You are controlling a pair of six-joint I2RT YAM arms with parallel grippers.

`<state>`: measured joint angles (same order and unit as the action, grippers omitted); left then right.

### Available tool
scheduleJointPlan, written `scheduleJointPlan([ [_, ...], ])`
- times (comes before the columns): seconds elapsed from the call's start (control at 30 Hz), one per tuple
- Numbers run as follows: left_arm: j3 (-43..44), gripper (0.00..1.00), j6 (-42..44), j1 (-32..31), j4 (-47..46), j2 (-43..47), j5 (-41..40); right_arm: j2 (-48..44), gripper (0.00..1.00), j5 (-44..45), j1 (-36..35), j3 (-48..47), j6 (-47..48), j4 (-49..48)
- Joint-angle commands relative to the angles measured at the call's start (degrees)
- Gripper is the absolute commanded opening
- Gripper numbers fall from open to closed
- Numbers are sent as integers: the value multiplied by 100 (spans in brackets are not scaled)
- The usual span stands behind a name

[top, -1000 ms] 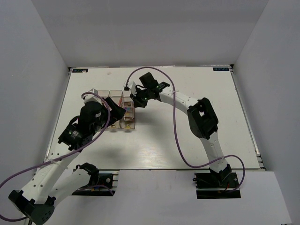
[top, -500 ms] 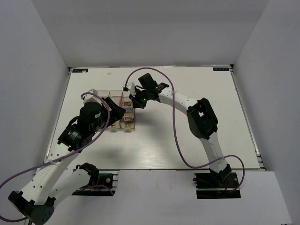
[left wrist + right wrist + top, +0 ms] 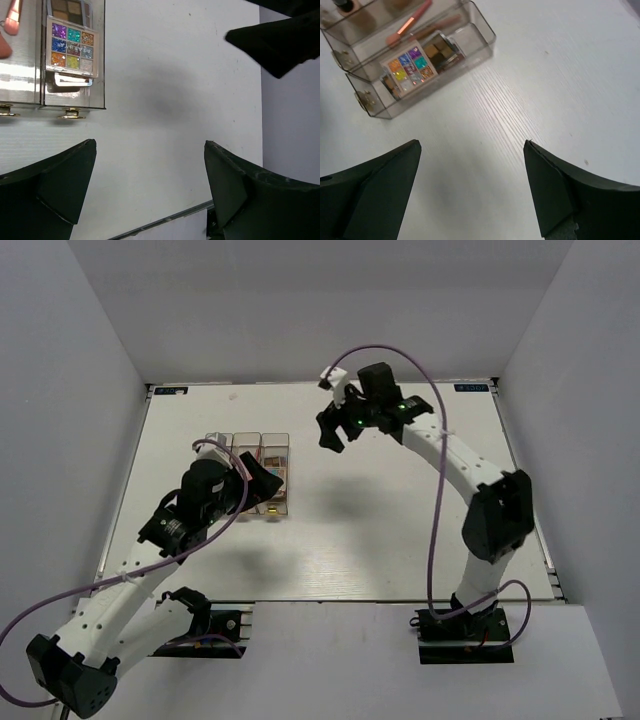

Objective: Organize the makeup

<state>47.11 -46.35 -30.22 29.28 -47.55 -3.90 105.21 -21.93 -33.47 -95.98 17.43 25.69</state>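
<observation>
The makeup lies inside the clear organizer. In the left wrist view a multicolour palette rests in the right compartment with a brown-toned palette behind it, and a pink stick lies one compartment over. From the right wrist camera I see the same multicolour palette, a brown palette, pink sticks and a dark bottle cap. My left gripper hovers open over the organizer's right end. My right gripper hangs open and empty, to the right of the organizer.
Bare white table spreads to the right of and in front of the organizer. Grey walls enclose the table on three sides. A purple cable loops along the right arm. The right gripper's dark finger shows at the left wrist view's top right.
My right gripper has opened, lifted off the organizer's right compartment and swung right and back. The left arm has shifted slightly right, its jaws a touch wider.
</observation>
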Motion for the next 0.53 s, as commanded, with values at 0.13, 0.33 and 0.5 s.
scheduleJointPlan([
  [0.13,-202,98,310,-11,-633,-87,364,-1554,89,1384,210,1142,-504,-37],
  [0.33,-220,98,468,-11,-958,-263,373,-2531,89,2070,350,2372,-600,-671],
  [0.5,-290,98,583,-11,-1231,-281,592,-3110,89,2167,535,3093,-531,-1048],
])
